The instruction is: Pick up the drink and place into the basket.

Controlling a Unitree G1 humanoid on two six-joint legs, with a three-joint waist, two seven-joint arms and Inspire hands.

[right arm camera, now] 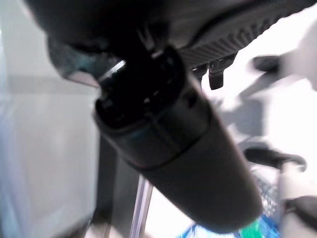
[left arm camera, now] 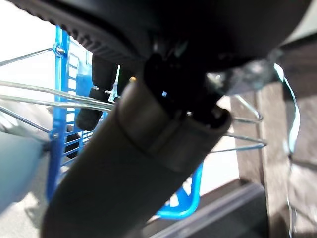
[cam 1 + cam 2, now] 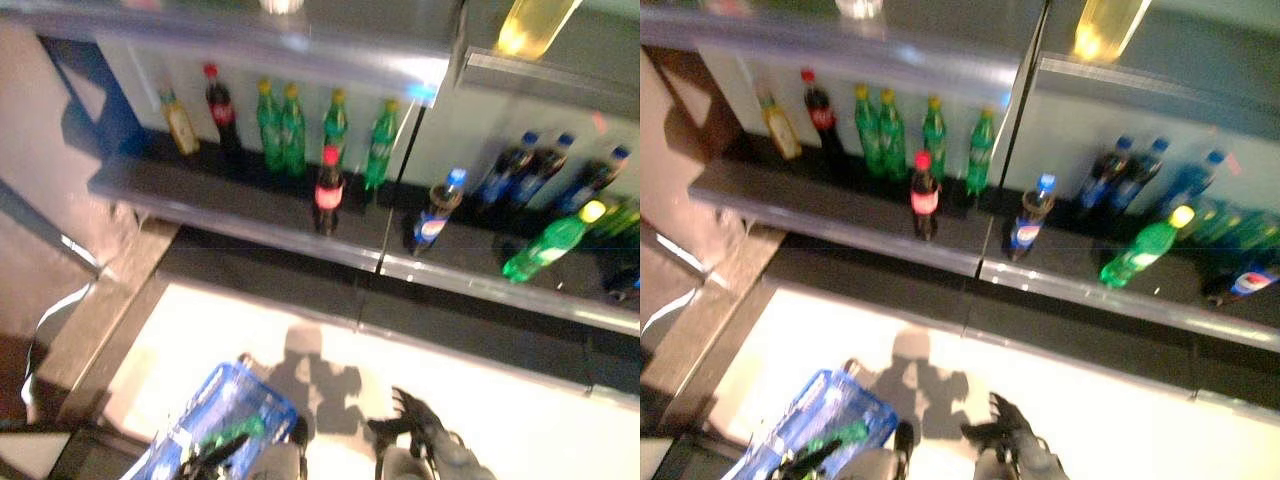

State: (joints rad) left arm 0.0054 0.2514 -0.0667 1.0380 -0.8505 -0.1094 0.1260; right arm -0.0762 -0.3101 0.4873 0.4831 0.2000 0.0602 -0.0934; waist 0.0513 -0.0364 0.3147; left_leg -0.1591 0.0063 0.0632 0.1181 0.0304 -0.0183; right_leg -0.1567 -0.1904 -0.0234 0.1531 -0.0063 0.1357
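Drinks stand on a dark shelf ahead: a yellowish bottle, a cola bottle, green bottles, a red-capped cola bottle near the front edge and a blue-capped dark bottle. My left hand is shut on the thin wire handles of the blue basket, which hangs low at the left. Something green lies in the basket. My right hand is low in front, well below the shelf, with its fingers relaxed and nothing in it.
More dark blue-capped bottles and a tilted green bottle are on the shelf's right section. An upper shelf overhangs the drinks. A pale floor lies between me and the shelf, with a grey ledge at the left.
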